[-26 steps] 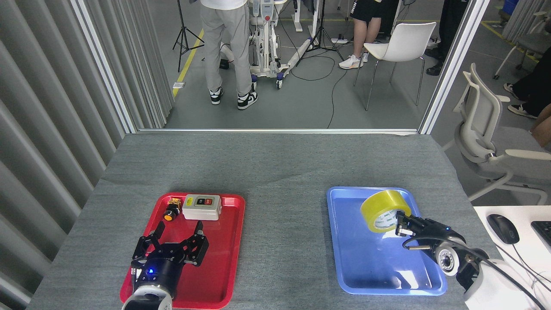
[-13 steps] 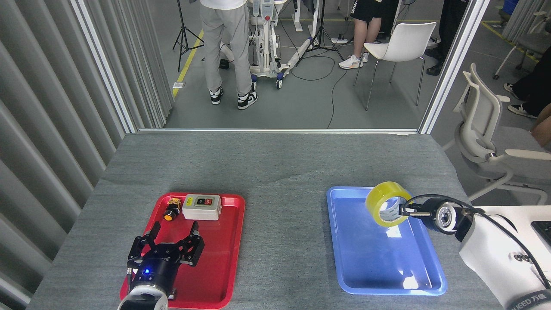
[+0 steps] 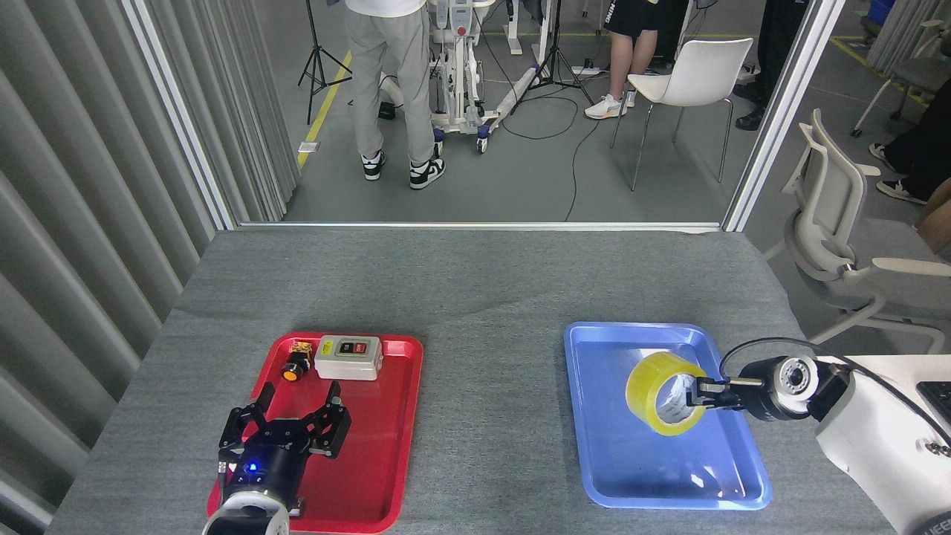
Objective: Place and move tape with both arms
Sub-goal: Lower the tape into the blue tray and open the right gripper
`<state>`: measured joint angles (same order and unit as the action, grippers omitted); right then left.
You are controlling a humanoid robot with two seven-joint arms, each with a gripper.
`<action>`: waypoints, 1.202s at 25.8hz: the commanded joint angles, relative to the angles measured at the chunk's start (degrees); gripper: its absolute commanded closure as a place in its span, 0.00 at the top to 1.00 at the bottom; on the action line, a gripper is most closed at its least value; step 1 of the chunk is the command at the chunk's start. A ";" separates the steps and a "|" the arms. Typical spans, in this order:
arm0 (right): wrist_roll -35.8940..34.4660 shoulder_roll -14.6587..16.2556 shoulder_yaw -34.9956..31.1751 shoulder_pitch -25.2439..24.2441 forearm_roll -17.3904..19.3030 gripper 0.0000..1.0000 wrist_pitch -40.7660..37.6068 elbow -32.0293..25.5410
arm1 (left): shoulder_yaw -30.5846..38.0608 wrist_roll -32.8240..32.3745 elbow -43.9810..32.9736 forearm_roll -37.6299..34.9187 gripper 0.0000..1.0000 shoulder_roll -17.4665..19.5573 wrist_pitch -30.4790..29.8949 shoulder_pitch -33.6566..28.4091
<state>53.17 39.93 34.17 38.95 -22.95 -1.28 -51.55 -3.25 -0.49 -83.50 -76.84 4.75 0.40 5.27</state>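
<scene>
Yellow glossy tape roll (image 3: 663,392), pinched by the black right gripper (image 3: 704,394), has come lower over the blue plastic tray (image 3: 594,416), probably for placing; the black left gripper (image 3: 286,427) waits, fingers spread and empty.

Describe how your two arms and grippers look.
Both arms have white housings. The left gripper is black with several angular fingers and a blue light at its base. The right gripper is black behind a round silver ring, and a thin black cable loops over it.

Bright, even overhead light, sharp focus; glare patch on blue tray (image 3: 717,487) near its front-right corner.
</scene>
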 commanded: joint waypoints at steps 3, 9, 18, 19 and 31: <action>0.53 0.32 3.01 0.07 1.16 0.09 0.40 0.22 | 0.00 0.05 0.09 -0.07 1.00 -0.27 0.30 0.09; 0.18 -0.21 3.45 0.60 1.16 0.09 4.53 1.10 | 0.17 0.05 1.06 -0.07 1.00 -0.62 0.30 0.18; -1.05 -0.82 3.36 0.77 0.80 0.13 6.20 1.72 | 0.26 0.05 1.32 -0.07 1.00 -0.71 0.30 0.27; -1.05 -1.17 3.36 0.77 0.72 0.15 6.20 1.81 | 0.26 0.05 1.32 -0.07 1.00 -0.71 0.30 0.35; -3.07 -1.61 3.27 0.33 0.63 0.19 6.29 3.12 | 0.26 0.05 1.32 -0.24 1.00 -0.71 0.30 0.79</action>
<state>50.97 38.44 37.44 39.36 -22.31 4.92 -48.89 -2.98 -0.48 -82.18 -76.92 4.04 0.73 6.06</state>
